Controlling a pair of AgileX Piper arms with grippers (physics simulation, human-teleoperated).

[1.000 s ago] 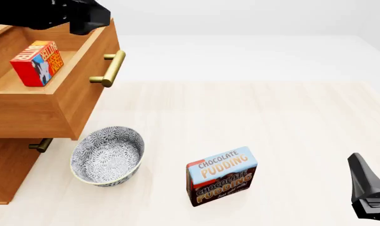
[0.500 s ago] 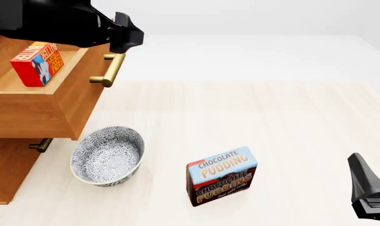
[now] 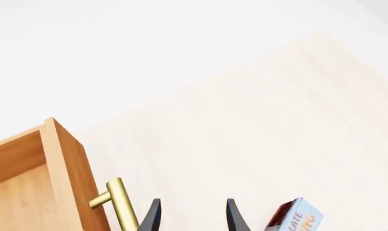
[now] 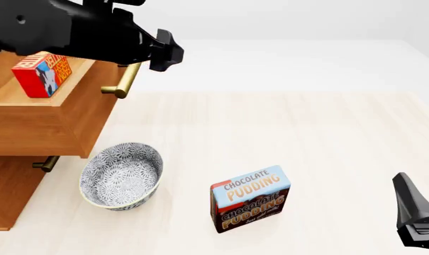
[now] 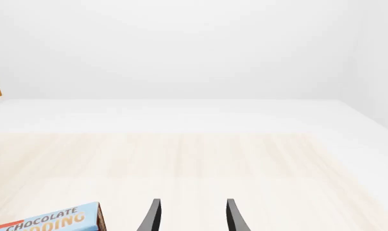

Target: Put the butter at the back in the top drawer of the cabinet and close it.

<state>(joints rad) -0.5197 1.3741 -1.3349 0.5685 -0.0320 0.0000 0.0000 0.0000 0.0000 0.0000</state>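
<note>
Butter (image 4: 41,74) inside open top drawer (image 4: 55,119), left jaws (image 3: 191,217) apart beside handle (image 4: 125,79)

One cabinet (image 4: 16,196) with one open top drawer (image 4: 55,119), two brass handles (image 4: 125,79) showing, one butter (image 4: 41,70), one pudding box (image 4: 250,199), one patterned bowl (image 4: 121,175), two grippers (image 4: 168,53).

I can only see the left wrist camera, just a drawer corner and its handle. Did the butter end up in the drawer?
Observer: Yes, the butter stands inside the open top drawer.
Operator: Where's my gripper relative to the handle?
Observer: The left gripper is open, just beyond the handle, on the table side.
Operator: And the other arm?
Observer: The right gripper is low at the near right, open and empty.
</note>
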